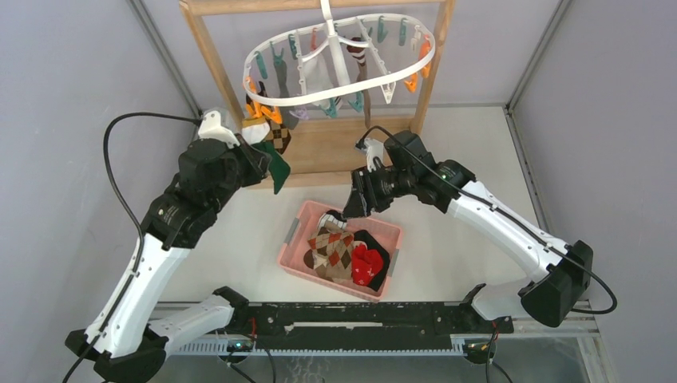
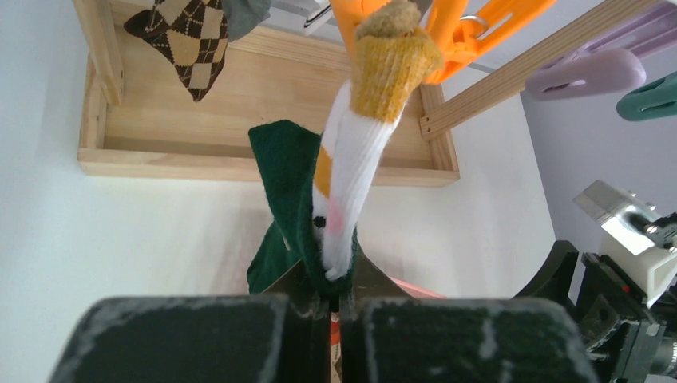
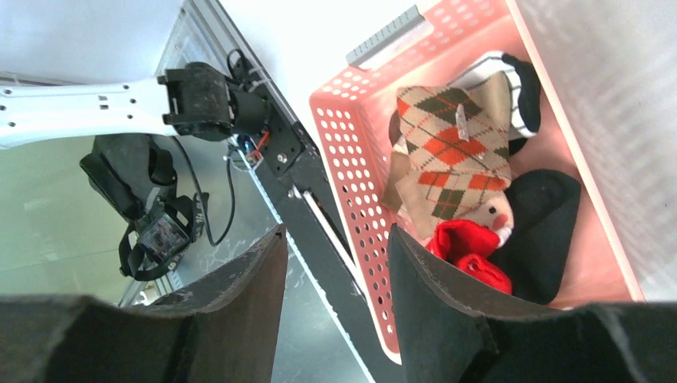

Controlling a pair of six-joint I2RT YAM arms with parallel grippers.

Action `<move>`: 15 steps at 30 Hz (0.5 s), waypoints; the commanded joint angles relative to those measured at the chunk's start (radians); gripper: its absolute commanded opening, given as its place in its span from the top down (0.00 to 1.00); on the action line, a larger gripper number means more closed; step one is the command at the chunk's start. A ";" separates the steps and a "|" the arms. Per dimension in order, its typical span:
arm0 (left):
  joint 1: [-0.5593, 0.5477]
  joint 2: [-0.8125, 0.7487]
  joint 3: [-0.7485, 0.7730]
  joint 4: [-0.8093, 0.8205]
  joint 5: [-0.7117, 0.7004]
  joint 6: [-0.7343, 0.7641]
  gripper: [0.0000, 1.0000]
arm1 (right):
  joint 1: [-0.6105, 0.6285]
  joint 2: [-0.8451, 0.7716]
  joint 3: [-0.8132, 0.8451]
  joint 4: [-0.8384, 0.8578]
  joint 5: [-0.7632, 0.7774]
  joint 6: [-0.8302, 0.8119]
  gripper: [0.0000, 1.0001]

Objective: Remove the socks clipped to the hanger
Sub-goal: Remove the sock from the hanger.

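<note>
Pink plastic is nearest to me: a basket (image 1: 289, 247) on the table in front of the two arms. In it lie several socks (image 1: 334, 249): an argyle one, a red one, a black one and a striped one. So a good part of the work looks done.

The right gripper (image 3: 337, 247) hangs just above the far side of the basket, pointing at a slant, its fingers apart and nothing between them. Its arm is bent at the elbow and reaches in from the right.

Further back, the left arm is stretched up and forward. The left gripper (image 2: 335, 291) is closed tight on the lower end of a green-and-white sock (image 2: 351, 167), whose yellow cuff is still pinched in an orange clip (image 2: 447, 32).

Behind, the white hanger (image 1: 315, 100) hangs from a wooden frame (image 1: 211, 60). It carries a few more pieces: a brown argyle sock (image 2: 188, 40), a grey one, a white one and a dark striped one. I judge that four or five are left to take off.
</note>
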 commanded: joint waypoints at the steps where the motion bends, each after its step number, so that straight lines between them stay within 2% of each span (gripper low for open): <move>1: -0.009 -0.033 0.062 -0.052 0.001 -0.070 1.00 | -0.004 -0.050 0.005 0.106 -0.032 0.045 0.43; 15: -0.016 -0.076 0.020 -0.067 0.055 -0.170 1.00 | -0.002 -0.047 0.017 0.228 -0.089 0.123 0.43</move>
